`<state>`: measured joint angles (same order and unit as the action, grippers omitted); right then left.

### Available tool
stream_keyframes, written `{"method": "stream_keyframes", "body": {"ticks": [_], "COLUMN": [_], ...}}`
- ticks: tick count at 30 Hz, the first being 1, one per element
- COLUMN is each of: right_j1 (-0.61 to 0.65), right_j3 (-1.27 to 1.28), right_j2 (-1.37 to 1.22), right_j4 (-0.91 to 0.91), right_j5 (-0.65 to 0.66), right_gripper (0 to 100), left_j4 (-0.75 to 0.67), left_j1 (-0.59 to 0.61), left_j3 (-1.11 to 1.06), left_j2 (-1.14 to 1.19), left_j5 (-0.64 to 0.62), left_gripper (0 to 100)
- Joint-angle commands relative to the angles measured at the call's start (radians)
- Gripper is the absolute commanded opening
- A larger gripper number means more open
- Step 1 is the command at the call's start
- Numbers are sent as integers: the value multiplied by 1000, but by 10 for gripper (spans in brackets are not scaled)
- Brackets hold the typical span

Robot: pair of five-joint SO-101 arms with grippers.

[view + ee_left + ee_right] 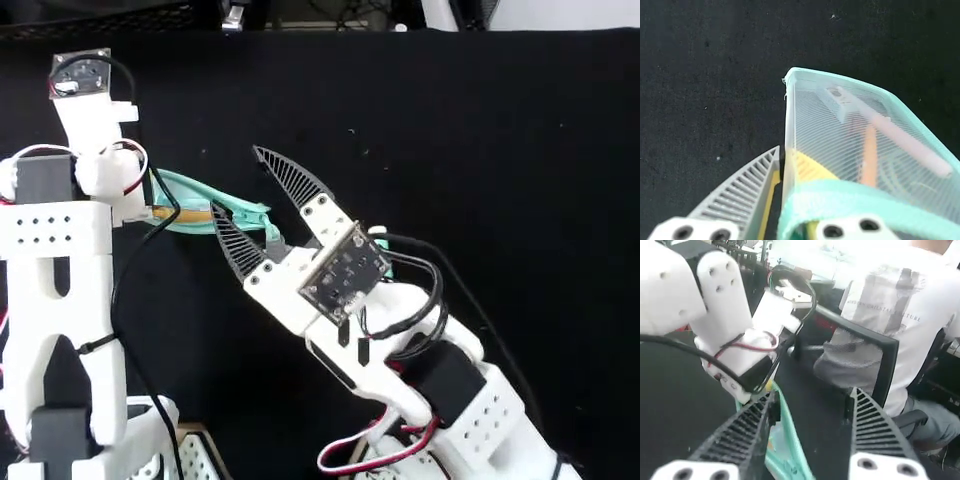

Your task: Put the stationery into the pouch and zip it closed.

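The teal-trimmed mesh pouch lies at the left of the black table. My left gripper is shut on one end of it. In the left wrist view the pouch rises between the jaws of the left gripper. Through the mesh show an orange pencil, a pale pink pen and a yellow item. My right gripper stands open over the pouch's other end, one black finger on each side of the teal edge. Nothing sits between the fingers of the right gripper.
The black table stretches to the right and back. The left arm's white body stands to the left of the right gripper. White arm bases take up the front left and front right.
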<state>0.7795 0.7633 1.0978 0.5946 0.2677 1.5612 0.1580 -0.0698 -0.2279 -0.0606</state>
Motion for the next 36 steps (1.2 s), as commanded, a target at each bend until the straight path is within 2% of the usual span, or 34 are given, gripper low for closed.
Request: {"method": "stream_keyframes", "body": {"ticks": [1, 3, 7, 10, 18, 21, 25, 30, 36], "right_j1": [5, -6, -118, -170, -227, -321, -543, -733, -749], "right_j3": [53, 110, 160, 170, 127, 140, 186, 263, 274], "right_j2": [-42, -87, -153, -160, 45, 145, 211, 105, -196], "right_j4": [-69, -150, -238, -235, -100, -60, 41, 106, 95], "right_j5": [-25, -60, -120, -176, -178, -178, -184, -178, -186], "right_gripper": [212, 212, 212, 212, 212, 212, 211, 128, 103], "left_j4": [17, 17, 18, 17, 21, 21, 20, 11, 15], "left_j1": [2, 2, 2, 2, 4, 1, 4, 1, -5], "left_j3": [-61, -61, -61, -61, -54, -54, -48, -25, 16], "left_j2": [15, 15, 15, 15, 6, 14, 5, 5, 5], "left_j5": [5, 5, 5, 5, 5, 14, 44, 43, 41], "left_gripper": [30, 30, 30, 30, 30, 30, 30, 30, 30]}}
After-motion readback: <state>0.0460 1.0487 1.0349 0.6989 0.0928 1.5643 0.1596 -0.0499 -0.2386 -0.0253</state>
